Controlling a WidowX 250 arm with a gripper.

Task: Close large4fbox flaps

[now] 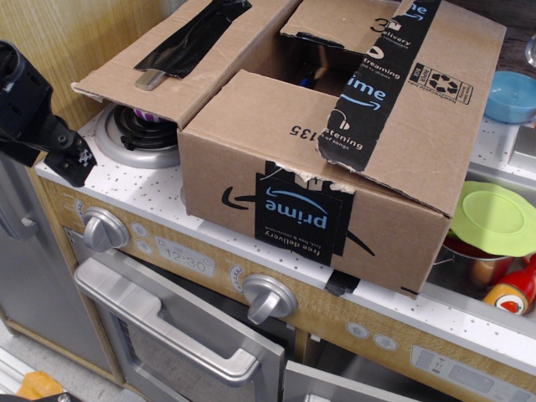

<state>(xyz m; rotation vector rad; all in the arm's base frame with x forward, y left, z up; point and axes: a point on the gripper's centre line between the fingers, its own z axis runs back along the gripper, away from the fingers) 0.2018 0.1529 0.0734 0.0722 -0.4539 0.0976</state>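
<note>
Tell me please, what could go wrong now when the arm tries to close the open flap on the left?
The left flap hangs out over the burner, and the gripper sits low beside it, so an upward sweep may snag the flap's edge or push the whole box sideways. That could knock the green-lidded pot on the right.

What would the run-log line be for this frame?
gripper: left of stove edge, low, touching nothing, jaws unclear | large4fbox: on stovetop | left flap: splayed outward over burner | near flap: folded down | box: partly open
</note>
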